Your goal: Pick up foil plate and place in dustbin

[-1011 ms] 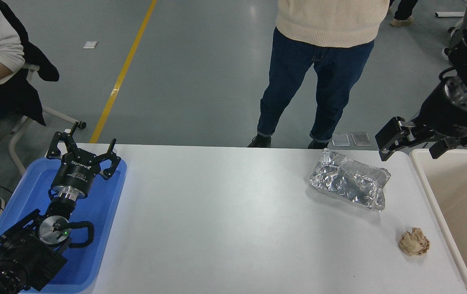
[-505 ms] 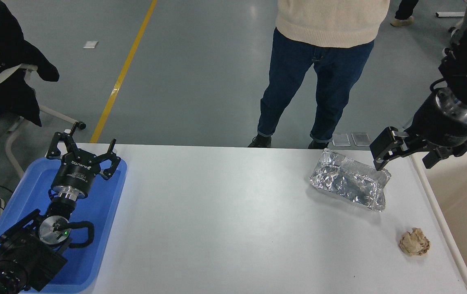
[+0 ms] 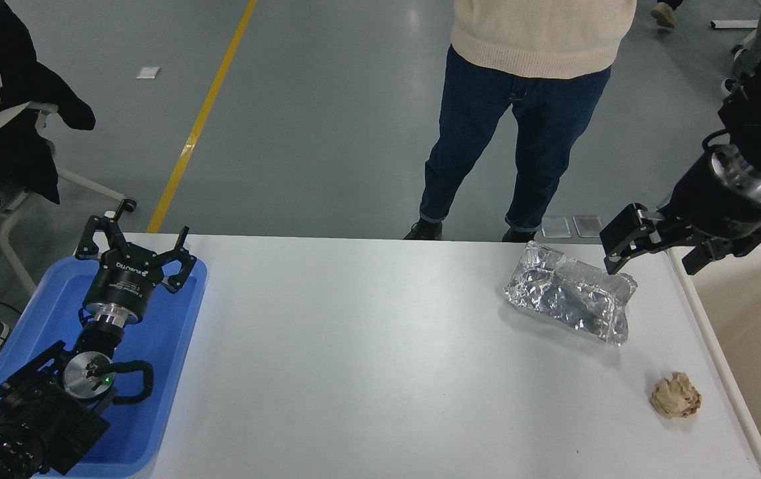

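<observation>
One foil plate (image 3: 570, 297), silver and wrinkled with a raised rim, lies flat on the white table (image 3: 380, 359) toward its far right, set at a slant and free of any grip. Right gripper (image 3: 654, 258): black, hanging just beyond the plate's far right corner, fingers spread apart and holding nothing; whether its nearer fingertip (image 3: 612, 265) touches the foil rim or only hovers above it is hard to judge from this angle. Dustbin (image 3: 710, 319): cream-beige, thick rounded rim, standing against the table's right edge, just beside the plate, only partly in view. Paper wad (image 3: 676, 395): small, tan, crumpled, on the table nearer the camera, between plate and bin rim. Left gripper (image 3: 134, 247): parked at the lower left over a blue tray (image 3: 167, 319), fingers splayed open, empty. Person (image 3: 520, 113): standing at the table's far side, cream sweater and blue jeans.
</observation>
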`<action>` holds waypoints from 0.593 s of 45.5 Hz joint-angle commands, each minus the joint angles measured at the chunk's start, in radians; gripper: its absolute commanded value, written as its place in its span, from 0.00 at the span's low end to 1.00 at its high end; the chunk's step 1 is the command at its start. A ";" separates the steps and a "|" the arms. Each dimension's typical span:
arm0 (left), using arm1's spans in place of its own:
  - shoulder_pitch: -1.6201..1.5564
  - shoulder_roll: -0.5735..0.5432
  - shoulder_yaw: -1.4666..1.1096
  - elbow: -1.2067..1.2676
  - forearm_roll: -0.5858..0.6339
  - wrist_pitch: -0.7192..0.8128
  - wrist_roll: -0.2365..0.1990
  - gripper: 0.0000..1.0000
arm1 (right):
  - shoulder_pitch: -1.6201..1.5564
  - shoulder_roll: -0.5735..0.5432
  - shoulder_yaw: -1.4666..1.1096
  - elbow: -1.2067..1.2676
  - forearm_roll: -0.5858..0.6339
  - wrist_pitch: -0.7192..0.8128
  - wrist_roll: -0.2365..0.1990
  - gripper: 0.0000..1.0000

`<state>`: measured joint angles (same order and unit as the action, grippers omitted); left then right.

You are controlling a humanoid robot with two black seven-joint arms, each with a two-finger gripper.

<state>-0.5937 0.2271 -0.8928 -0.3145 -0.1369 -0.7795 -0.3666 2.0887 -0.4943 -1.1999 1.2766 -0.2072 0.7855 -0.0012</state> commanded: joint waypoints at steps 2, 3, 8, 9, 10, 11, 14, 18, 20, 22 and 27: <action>0.000 0.000 0.000 0.000 -0.001 0.000 0.000 1.00 | -0.268 -0.013 0.013 -0.198 0.124 -0.099 0.000 1.00; 0.000 0.000 0.000 0.000 -0.001 0.000 0.000 1.00 | -0.285 -0.012 0.013 -0.204 0.126 -0.130 0.000 1.00; 0.000 0.000 0.000 0.000 0.000 0.000 0.000 1.00 | -0.364 -0.003 0.042 -0.212 0.127 -0.302 0.000 1.00; -0.001 0.000 0.000 0.000 0.000 0.000 0.000 1.00 | -0.378 0.000 0.051 -0.214 0.127 -0.336 0.000 1.00; -0.002 0.000 0.000 0.000 0.000 0.000 0.000 1.00 | -0.393 0.006 0.059 -0.215 0.126 -0.366 0.000 1.00; -0.002 0.000 0.000 0.000 -0.001 0.000 0.000 1.00 | -0.410 0.013 0.066 -0.217 0.127 -0.400 0.000 1.00; -0.002 0.000 0.000 0.000 0.000 0.000 0.000 1.00 | -0.461 0.023 0.089 -0.229 0.126 -0.495 0.000 1.00; -0.002 -0.002 0.000 0.000 0.000 0.000 0.000 1.00 | -0.515 0.056 0.108 -0.256 0.126 -0.571 0.000 1.00; -0.002 -0.002 0.000 0.000 0.000 0.000 0.000 1.00 | -0.530 0.071 0.111 -0.267 0.126 -0.601 0.000 1.00; -0.002 -0.002 0.000 0.000 0.000 0.000 0.000 1.00 | -0.548 0.077 0.115 -0.284 0.124 -0.614 0.000 1.00; -0.002 -0.002 0.000 0.000 0.000 0.000 0.000 1.00 | -0.627 0.106 0.163 -0.379 0.115 -0.634 -0.002 1.00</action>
<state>-0.5952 0.2260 -0.8927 -0.3145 -0.1370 -0.7795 -0.3665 1.6159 -0.4438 -1.1059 1.0245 -0.0892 0.2878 -0.0017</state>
